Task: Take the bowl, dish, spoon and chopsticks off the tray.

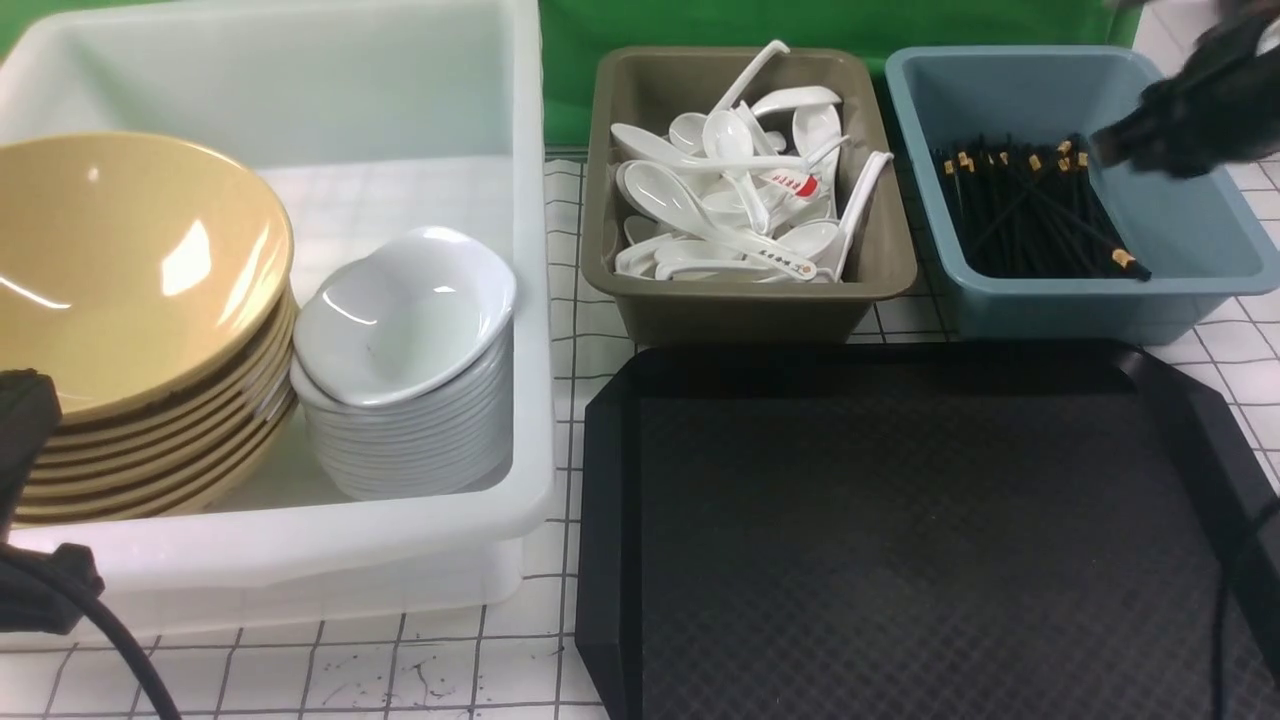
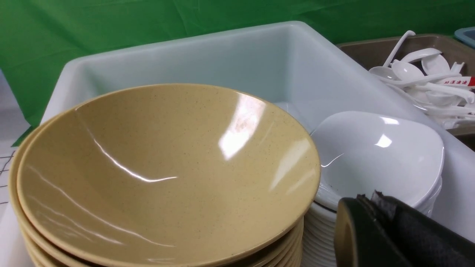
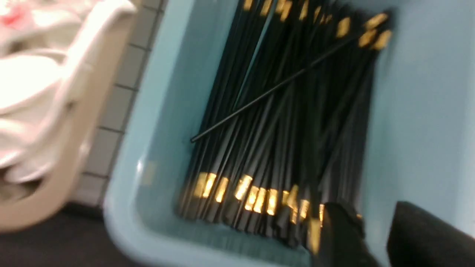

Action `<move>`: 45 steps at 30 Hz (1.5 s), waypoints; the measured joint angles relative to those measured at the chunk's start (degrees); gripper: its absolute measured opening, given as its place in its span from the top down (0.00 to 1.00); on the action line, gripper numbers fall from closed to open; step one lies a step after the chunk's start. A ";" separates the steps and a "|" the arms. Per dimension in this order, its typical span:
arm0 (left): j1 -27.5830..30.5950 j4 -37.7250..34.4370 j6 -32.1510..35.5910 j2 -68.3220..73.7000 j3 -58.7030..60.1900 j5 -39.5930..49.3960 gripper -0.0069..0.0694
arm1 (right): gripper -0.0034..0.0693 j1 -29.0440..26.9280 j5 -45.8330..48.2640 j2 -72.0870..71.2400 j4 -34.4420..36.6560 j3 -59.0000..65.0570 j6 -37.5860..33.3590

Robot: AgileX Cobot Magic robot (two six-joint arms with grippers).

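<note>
While the black tray (image 1: 900,540) sits closest with nothing on it, the tubs wait behind it. The white tub (image 1: 300,90) holds a stack of yellow bowls (image 1: 130,270) next to a stack of white dishes (image 1: 405,330). The left gripper (image 2: 374,222) is near them, pressed closed and holding nothing. Farther back, the brown tub (image 1: 745,290) is full of white spoons (image 1: 740,190). The blue tub (image 1: 1190,230) holds the black chopsticks (image 1: 1030,210). The right gripper (image 3: 371,237) hangs over them, its fingers a little apart with nothing between them.
</note>
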 joint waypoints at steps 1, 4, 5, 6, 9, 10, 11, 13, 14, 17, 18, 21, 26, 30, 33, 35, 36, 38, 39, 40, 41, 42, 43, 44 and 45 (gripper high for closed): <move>0.00 0.00 0.00 0.00 0.00 0.00 0.92 | 0.82 0.00 -1.07 -5.71 3.04 2.96 -2.57; 0.00 0.00 0.00 0.00 0.00 0.00 0.93 | 0.90 0.00 -7.81 -18.84 9.17 11.90 -6.58; 0.00 0.00 0.00 0.00 0.00 0.00 0.93 | 0.90 0.00 -9.88 -22.17 10.07 13.95 -7.39; 0.00 0.00 0.00 0.00 0.00 0.00 0.93 | 0.90 0.00 -12.50 -26.22 10.76 17.44 -8.12; 0.00 0.00 0.00 0.00 0.00 0.00 0.93 | 0.90 0.00 -19.65 -36.57 11.37 28.78 -9.17; 0.00 0.05 0.00 0.00 0.00 0.00 0.93 | 0.90 0.00 -22.37 -39.89 11.49 32.71 -9.22; 0.00 0.05 0.00 0.00 0.00 0.00 0.93 | 0.90 0.00 -23.94 -41.79 11.49 35.08 -9.22; 0.00 0.06 0.00 0.00 0.00 0.00 0.93 | 0.90 0.00 -29.40 -47.95 11.89 42.79 -9.24; 0.00 0.11 0.00 0.00 0.00 0.00 0.93 | 0.90 0.00 -31.81 -49.91 11.87 46.42 -9.29; 0.00 0.11 0.00 0.00 0.00 -0.03 0.93 | 0.90 0.00 -35.94 -56.67 12.10 56.53 -9.29; 0.00 0.11 0.00 0.00 0.00 -0.03 0.93 | 0.90 0.00 -36.16 -58.72 12.10 59.28 -9.29; 0.00 0.11 0.00 0.00 0.00 -0.03 0.93 | 0.90 0.00 -36.57 -64.48 12.23 65.98 -8.13; 0.00 0.11 0.00 0.00 0.00 -0.03 0.93 | 0.90 0.00 -36.64 -69.92 12.27 74.48 -7.10; 0.00 0.11 0.00 0.00 0.00 -0.08 0.93 | 0.90 0.00 -38.01 -71.42 12.27 79.51 -6.98; 0.00 0.11 0.00 0.00 0.00 -0.01 0.93 | 0.90 0.00 -39.29 -74.29 12.27 81.31 -6.38; 0.00 0.11 0.00 0.00 0.00 -0.01 0.93 | 0.90 -0.05 -38.57 -76.75 11.99 81.30 -6.38; 0.00 0.11 0.00 0.00 0.00 0.03 0.93 | 0.90 -0.11 -37.49 -79.37 11.59 81.30 -6.20; 0.00 0.11 0.00 0.00 0.00 0.30 0.93 | 0.90 -0.37 -35.32 -82.93 11.17 81.30 -6.06; 0.00 0.11 0.00 0.00 0.00 0.55 0.93 | 0.90 -1.29 -31.78 -87.82 10.70 81.30 -5.78; 0.00 0.11 0.00 0.00 0.00 0.57 0.93 | 0.90 -1.77 -30.44 -89.34 10.48 81.30 -5.47; 0.00 0.11 0.00 0.00 0.00 0.68 0.93 | 0.90 -2.42 -27.81 -91.40 9.80 81.30 -4.50; 0.00 0.11 0.00 0.00 0.00 0.80 0.93 | 0.90 -3.00 -25.64 -92.28 8.89 81.30 -2.83; 0.00 0.11 0.00 -0.04 0.00 0.80 0.93 | 0.90 -3.30 -24.52 -92.41 8.19 81.30 -1.89; 0.00 0.11 0.00 -0.04 0.00 0.96 0.93 | 0.90 -3.51 -22.38 -92.49 6.84 81.30 0.38; 0.00 0.11 0.00 -0.04 0.00 0.96 0.93 | 0.90 -3.51 -22.38 -92.49 6.84 81.30 0.38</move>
